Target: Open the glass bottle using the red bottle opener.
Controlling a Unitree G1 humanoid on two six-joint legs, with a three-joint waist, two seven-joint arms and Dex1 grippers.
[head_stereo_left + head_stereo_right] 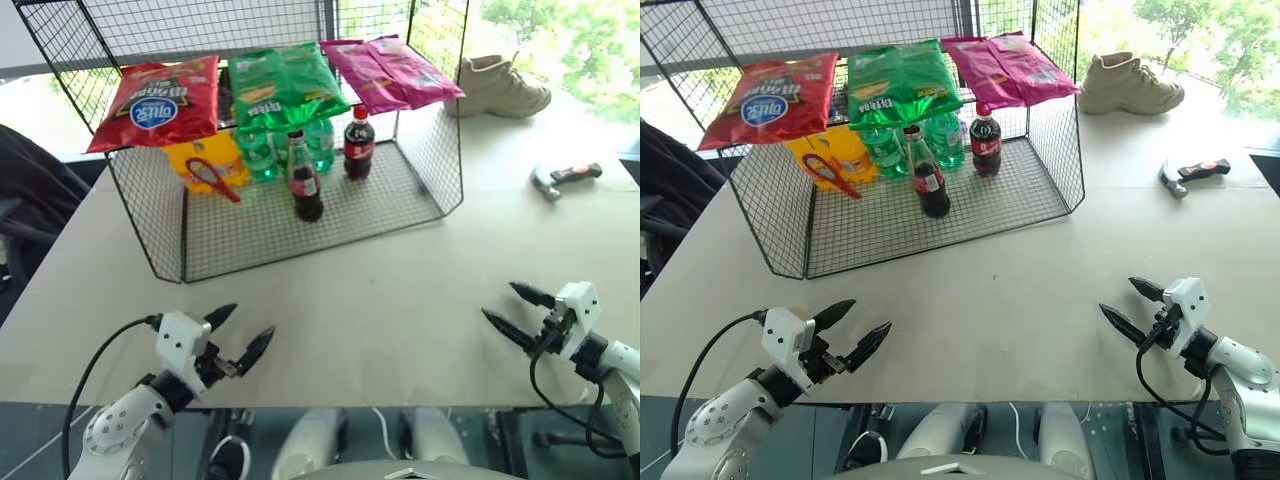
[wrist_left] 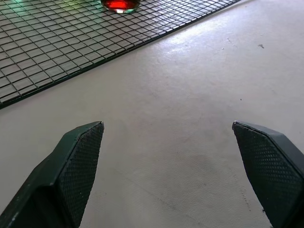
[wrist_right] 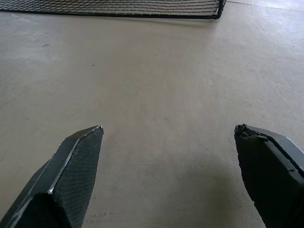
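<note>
I find the task not yet begun. The bottle (image 1: 304,180) stands upright, upper centre of the frame, on the floor of the wire rack (image 1: 420,205), near its open front edge. Its cap looks to be still on, though I cannot confirm this at such a small scale. The opener (image 1: 212,179) sits in the upper left, just left of the bottle inside the rack, leaning against a yellow bag (image 1: 203,160); it is untouched.

My left tool (image 1: 238,337) hangs in the lower left over the bare counter (image 1: 380,310), jaws wide and empty. My right tool (image 1: 514,312) hangs in the lower right, likewise wide and empty. Both are well apart from the rack.

A plastic cola bottle (image 1: 359,142), green bottles (image 1: 262,152) and snack bags on the rack top crowd the work area. A hammer (image 1: 566,177) and a shoe (image 1: 503,86) lie at upper right, irrelevant.

Outstanding, in my judgement: fetch the opener, secure the bottle, lever the cap off.
</note>
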